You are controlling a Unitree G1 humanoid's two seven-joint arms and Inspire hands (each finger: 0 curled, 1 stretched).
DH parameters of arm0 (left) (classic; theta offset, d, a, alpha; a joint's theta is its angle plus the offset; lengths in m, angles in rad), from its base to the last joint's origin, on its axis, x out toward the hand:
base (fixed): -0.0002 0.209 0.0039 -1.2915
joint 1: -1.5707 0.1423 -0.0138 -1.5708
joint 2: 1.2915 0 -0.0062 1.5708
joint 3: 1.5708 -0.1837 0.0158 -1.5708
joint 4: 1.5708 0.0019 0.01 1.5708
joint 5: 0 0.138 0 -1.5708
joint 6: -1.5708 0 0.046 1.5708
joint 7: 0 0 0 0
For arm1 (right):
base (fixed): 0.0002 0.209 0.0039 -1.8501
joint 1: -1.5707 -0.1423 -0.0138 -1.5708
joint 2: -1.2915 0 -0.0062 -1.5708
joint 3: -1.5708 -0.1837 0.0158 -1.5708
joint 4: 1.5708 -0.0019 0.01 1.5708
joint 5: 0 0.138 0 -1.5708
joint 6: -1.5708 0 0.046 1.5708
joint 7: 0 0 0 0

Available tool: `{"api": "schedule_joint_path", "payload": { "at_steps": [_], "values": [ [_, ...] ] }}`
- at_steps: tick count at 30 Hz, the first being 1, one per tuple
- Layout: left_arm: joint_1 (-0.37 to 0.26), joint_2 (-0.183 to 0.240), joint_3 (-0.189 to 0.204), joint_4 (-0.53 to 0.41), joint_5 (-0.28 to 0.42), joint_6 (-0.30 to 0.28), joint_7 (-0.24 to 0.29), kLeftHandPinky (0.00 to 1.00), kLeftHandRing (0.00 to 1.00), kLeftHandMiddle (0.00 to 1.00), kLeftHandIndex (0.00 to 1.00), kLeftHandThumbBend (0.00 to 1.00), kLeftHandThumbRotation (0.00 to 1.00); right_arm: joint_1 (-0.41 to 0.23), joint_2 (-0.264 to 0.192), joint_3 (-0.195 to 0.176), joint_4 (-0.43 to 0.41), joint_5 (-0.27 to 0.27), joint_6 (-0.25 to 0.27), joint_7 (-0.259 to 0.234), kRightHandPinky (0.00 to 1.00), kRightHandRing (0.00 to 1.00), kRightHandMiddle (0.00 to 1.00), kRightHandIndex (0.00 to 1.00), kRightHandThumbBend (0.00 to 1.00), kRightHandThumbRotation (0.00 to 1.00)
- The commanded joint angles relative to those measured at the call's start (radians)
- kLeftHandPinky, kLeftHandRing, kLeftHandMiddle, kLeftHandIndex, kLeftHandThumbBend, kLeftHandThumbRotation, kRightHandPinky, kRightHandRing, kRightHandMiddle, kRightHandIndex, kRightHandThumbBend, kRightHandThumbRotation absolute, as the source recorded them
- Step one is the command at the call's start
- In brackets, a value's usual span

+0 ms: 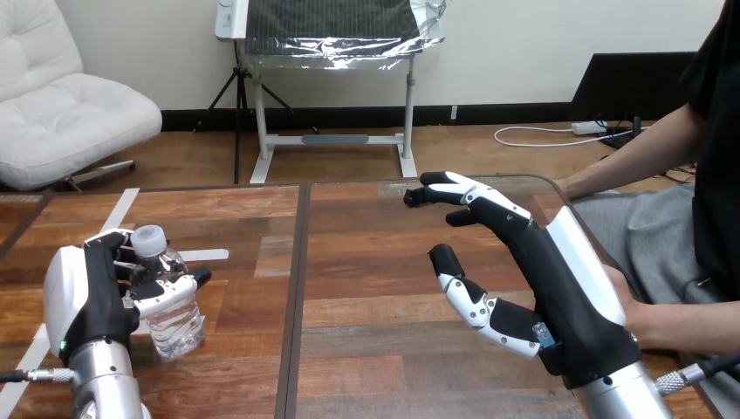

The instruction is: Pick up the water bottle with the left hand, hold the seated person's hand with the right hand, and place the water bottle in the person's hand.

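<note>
Broad wooden table of reddish planks, dark seam down the middle. Over its right half the right hand, fingers open but bent, thumb spread wide, gripping nothing, with the person's hand just behind its wrist at the table's edge, contact impossible to tell. At the near left, the left hand curled round an upright water bottle of clear crinkled plastic, fill level unclear, pale round cap above the fingers, white tape strip just beyond.
</note>
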Motion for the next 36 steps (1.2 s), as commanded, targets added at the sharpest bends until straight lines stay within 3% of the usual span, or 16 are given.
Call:
{"api": "schedule_joint_path", "payload": {
  "at_steps": [1, 7, 15, 29, 36],
  "values": [
    [-0.030, -0.007, -0.003, -0.016, 0.009, -0.036, 0.024, 0.42, 0.45, 0.49, 0.50, 0.70, 0.00, -0.051, -0.005, -0.027, -0.028, 0.009, -0.020, -0.012, 0.75, 0.84, 0.85, 0.73, 0.18, 0.00],
    [-0.020, -0.027, 0.009, -0.011, -0.020, -0.115, 0.044, 0.42, 0.45, 0.49, 0.49, 0.71, 0.00, -0.050, -0.006, -0.030, -0.026, 0.013, -0.022, -0.011, 0.75, 0.84, 0.84, 0.72, 0.18, 0.00],
    [0.002, -0.069, 0.035, -0.035, -0.119, -0.212, 0.009, 0.41, 0.44, 0.49, 0.49, 0.70, 0.00, -0.051, -0.008, -0.036, -0.021, 0.015, -0.028, -0.010, 0.75, 0.84, 0.84, 0.72, 0.19, 0.00],
    [0.043, -0.129, 0.047, -0.151, -0.190, -0.251, -0.038, 0.40, 0.44, 0.48, 0.49, 0.71, 0.00, -0.056, -0.005, -0.039, -0.015, 0.011, -0.031, -0.008, 0.76, 0.84, 0.84, 0.72, 0.19, 0.00],
    [0.059, -0.148, 0.048, -0.207, -0.190, -0.260, -0.053, 0.40, 0.44, 0.48, 0.49, 0.70, 0.00, -0.057, -0.004, -0.039, -0.016, 0.007, -0.031, -0.010, 0.76, 0.84, 0.84, 0.73, 0.18, 0.00]
  ]
}}
